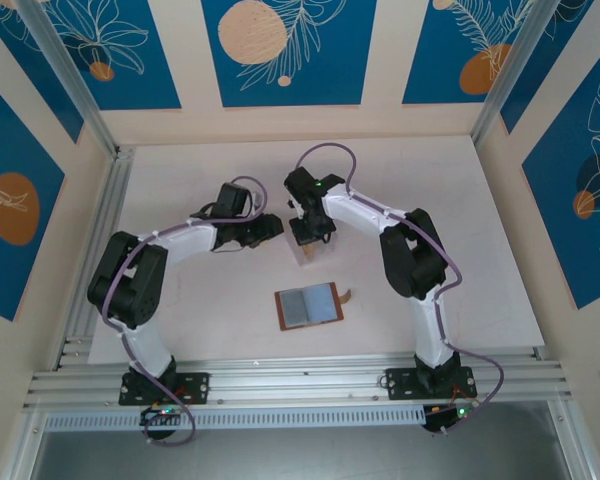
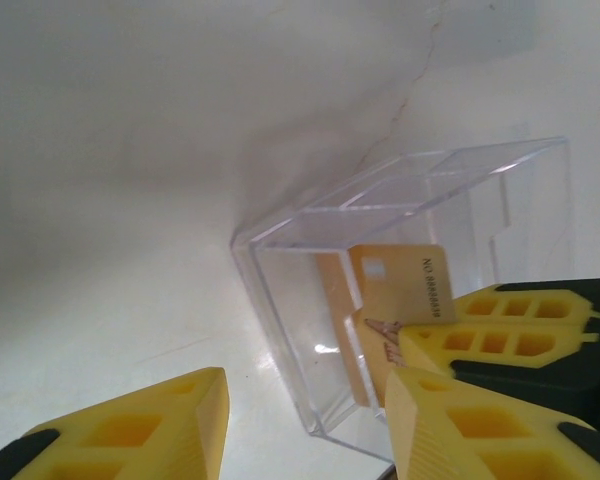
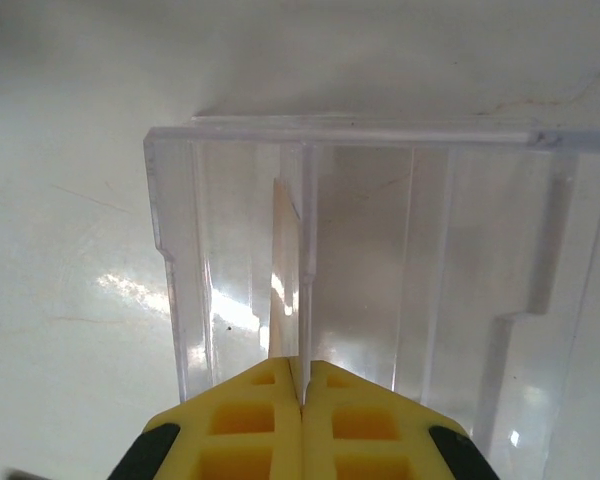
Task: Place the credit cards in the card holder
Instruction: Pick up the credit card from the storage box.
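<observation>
One thin tan plastic card (image 2: 405, 285) stands in the clear plastic box (image 2: 280, 270); my right hand (image 3: 300, 370) pinches its top edge, likely stiff, light, slippery; my left hand (image 2: 305, 390) hangs spread.

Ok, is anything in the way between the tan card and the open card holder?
Only the clear box: the tan card stands inside its walls, pinched by the right gripper, and must come out its open side. From there to the card holder the table looks bare.
</observation>
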`<action>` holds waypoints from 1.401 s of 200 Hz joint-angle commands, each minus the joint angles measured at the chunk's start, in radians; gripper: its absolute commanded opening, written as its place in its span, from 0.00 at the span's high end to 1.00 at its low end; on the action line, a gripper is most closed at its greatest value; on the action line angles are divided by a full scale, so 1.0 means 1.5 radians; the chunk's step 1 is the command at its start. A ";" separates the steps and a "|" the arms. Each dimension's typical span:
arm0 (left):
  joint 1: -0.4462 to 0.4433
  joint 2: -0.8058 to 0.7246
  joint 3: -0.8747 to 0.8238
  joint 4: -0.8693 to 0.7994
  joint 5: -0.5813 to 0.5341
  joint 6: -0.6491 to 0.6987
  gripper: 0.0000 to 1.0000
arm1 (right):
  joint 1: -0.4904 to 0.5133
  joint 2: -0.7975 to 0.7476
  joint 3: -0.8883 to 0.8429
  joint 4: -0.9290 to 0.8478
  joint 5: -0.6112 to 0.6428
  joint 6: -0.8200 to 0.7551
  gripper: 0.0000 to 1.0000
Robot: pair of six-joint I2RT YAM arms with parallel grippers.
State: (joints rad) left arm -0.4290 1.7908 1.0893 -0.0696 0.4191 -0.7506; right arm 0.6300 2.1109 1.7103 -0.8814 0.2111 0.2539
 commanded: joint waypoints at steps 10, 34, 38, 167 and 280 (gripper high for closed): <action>-0.023 0.039 0.066 -0.059 0.009 0.041 0.54 | -0.011 -0.019 -0.022 -0.001 -0.065 0.009 0.97; -0.037 0.064 0.104 -0.093 -0.014 0.062 0.54 | -0.012 -0.015 -0.021 -0.001 -0.071 0.007 0.98; -0.039 0.069 0.113 -0.100 -0.017 0.066 0.54 | -0.013 -0.015 -0.023 -0.002 -0.072 0.007 0.98; -0.068 0.149 0.167 -0.179 -0.155 0.101 0.57 | -0.037 -0.014 -0.038 0.013 -0.102 0.012 0.95; -0.093 0.174 0.162 -0.203 -0.227 0.135 0.58 | -0.015 -0.028 -0.006 -0.022 0.004 0.006 0.78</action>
State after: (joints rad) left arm -0.5541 1.9911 1.3407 -0.2733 0.1711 -0.5804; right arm 0.5953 2.1090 1.6775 -0.8597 0.1734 0.2676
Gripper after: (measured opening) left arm 0.424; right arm 0.218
